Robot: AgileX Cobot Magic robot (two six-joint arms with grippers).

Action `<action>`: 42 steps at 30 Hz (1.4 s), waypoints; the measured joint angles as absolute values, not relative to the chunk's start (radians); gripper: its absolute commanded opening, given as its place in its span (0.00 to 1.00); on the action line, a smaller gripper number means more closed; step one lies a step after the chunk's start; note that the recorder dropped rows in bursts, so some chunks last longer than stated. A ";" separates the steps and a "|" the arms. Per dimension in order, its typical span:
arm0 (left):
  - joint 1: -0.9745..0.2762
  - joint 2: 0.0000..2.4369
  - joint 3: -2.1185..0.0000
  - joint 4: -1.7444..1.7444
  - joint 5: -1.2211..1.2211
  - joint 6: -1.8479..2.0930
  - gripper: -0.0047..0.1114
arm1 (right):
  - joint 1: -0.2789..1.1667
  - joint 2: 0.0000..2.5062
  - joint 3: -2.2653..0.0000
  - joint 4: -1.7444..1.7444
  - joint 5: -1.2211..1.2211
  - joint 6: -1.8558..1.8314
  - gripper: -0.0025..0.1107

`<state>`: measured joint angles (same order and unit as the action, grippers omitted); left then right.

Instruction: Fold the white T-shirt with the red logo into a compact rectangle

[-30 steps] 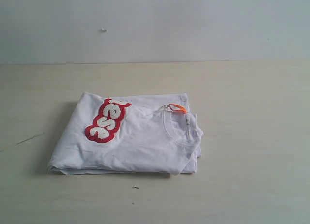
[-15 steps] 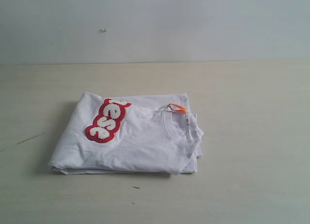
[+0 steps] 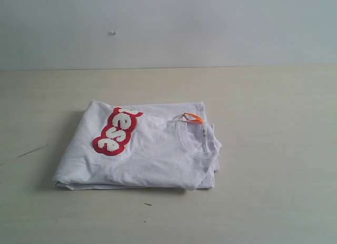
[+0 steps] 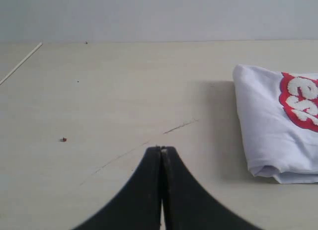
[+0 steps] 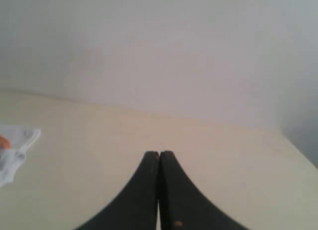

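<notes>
White T-shirt, folded to a compact rectangle mid-worktop, red logo uppermost; left end effector and right end effector both clenched empty, clear of cloth; folding judged complete, calls at most for edge tidying

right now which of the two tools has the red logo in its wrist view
The left tool: its wrist view shows the red logo on the white T-shirt. The right tool sees only a shirt corner with the orange tag.
</notes>
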<state>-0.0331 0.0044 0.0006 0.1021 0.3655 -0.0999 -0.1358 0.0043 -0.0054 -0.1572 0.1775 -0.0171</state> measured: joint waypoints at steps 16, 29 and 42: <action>-0.033 0.004 0.001 0.102 0.365 -0.102 0.04 | -0.118 0.004 -0.005 -0.128 0.270 0.037 0.02; -0.033 0.004 0.001 0.102 0.365 -0.102 0.04 | -0.118 0.004 -0.005 -0.014 0.272 0.037 0.02; -0.033 0.004 0.001 0.102 0.365 -0.102 0.04 | -0.118 0.004 -0.005 -0.009 0.272 0.037 0.02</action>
